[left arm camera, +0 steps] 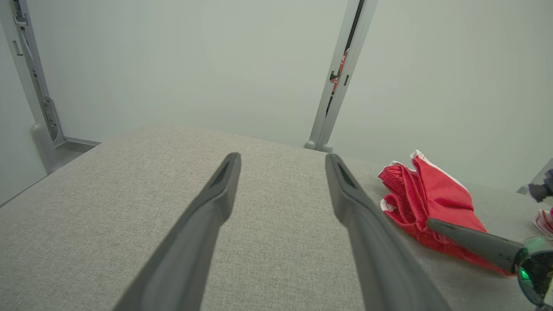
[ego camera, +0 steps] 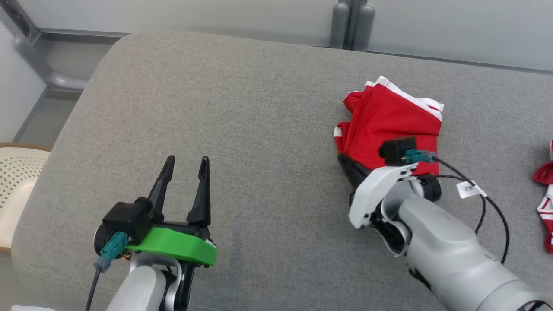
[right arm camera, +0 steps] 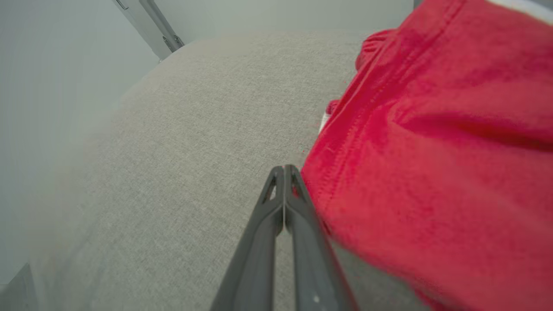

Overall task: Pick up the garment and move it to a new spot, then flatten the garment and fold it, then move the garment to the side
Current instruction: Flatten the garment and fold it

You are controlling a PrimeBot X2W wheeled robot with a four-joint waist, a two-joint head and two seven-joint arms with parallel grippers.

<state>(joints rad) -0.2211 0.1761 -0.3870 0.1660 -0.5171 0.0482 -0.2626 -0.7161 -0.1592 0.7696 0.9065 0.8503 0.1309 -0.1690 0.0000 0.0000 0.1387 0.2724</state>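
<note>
step in hand, as i read it: finishing with the folded garment [ego camera: 389, 125], w/ the right claw [right arm camera: 284, 169] set at the garment's near-left edge. the garment is red w/ white trim and lies on the grey cushion [ego camera: 207, 99] in a compact, lumpy bundle, not spread flat. that bundle is a rough fold, already set down.

the next move is to open the right claw, leave this garment lying & go over to the second one. make sure no fabric is still caught btw the fingers before moving off, so that the bundle doesn't fall open.

right claw: closed, fingers pressed together tip to tip. no red shows btw the tips in the right wrist view. the garment's edge lies against & partly over the outer side of one finger. whether any cloth is pinched further down, can't tell.

left claw [ego camera: 187, 159]: wide open, holding nothing, well left of the garment & nearer the robot, over bare cushion.

a second red & white piece [ego camera: 545, 194] lies right of the garment, well apart, cut off by the frame edge.
</note>
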